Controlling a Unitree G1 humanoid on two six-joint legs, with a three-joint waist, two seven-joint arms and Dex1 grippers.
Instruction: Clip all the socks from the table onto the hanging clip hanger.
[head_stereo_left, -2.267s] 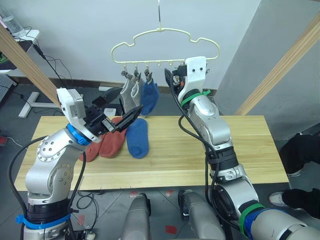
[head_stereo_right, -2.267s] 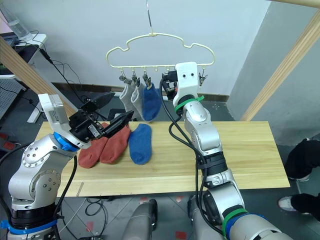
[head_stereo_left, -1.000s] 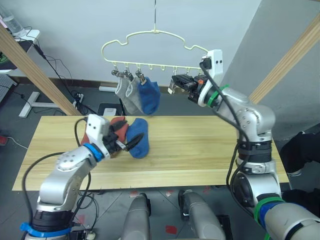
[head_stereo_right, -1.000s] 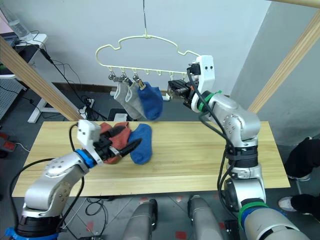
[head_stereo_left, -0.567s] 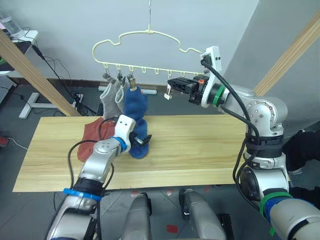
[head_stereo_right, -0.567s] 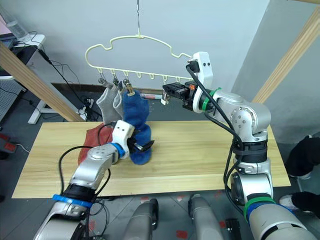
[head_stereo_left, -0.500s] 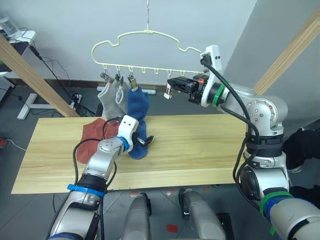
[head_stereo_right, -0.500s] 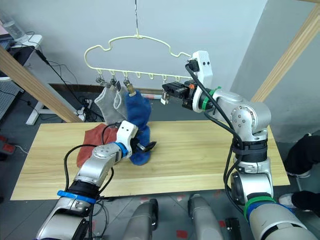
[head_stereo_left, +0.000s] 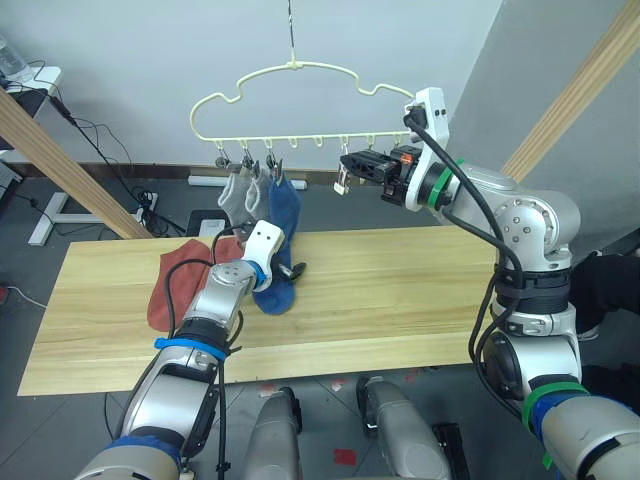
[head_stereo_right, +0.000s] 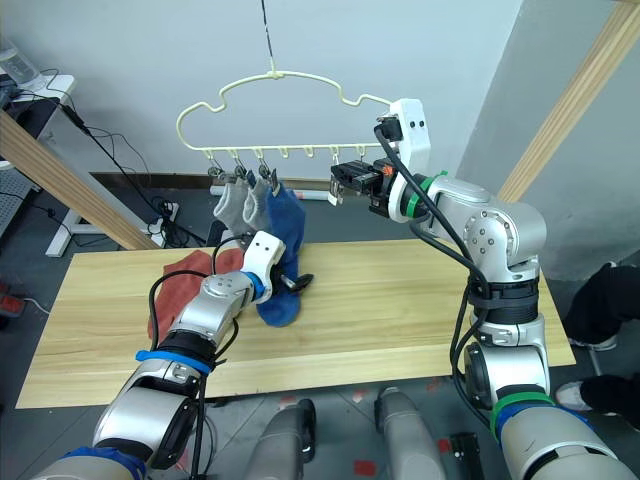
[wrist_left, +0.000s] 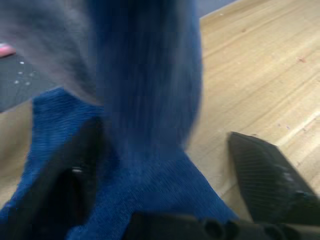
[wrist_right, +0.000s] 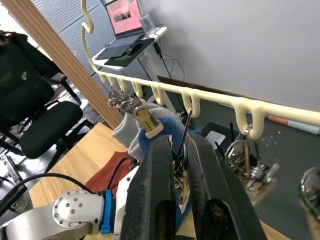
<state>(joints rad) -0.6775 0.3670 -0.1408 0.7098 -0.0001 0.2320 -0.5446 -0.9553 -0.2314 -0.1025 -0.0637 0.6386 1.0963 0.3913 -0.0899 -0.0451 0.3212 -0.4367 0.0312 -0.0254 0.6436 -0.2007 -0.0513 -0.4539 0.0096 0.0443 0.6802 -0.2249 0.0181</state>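
Note:
The pale yellow clip hanger (head_stereo_left: 300, 100) hangs over the table's (head_stereo_left: 420, 300) far edge. Two grey socks (head_stereo_left: 238, 192) and a blue sock (head_stereo_left: 286, 205) hang from clips at its left end. A second blue sock (head_stereo_left: 270, 298) lies on the table, with rust-red socks (head_stereo_left: 168, 285) to its left. My left gripper (head_stereo_left: 293, 272) is open and low over the lying blue sock (wrist_left: 150, 200), its fingers (wrist_left: 265, 175) straddling the fabric. My right gripper (head_stereo_left: 346, 170) is held up at the bar, shut on a silver clip (wrist_right: 183, 150).
Slanted wooden beams stand at the left (head_stereo_left: 60, 160) and right (head_stereo_left: 575, 95) of the table. Empty clips (wrist_right: 247, 160) hang along the hanger's right half. Behind the table are cables and a desk base (head_stereo_left: 205, 222) on the floor.
My left gripper has come down from above the table onto the lying blue sock. My right gripper has swung from pointing forward to a level hold on a clip. The hanger has swayed.

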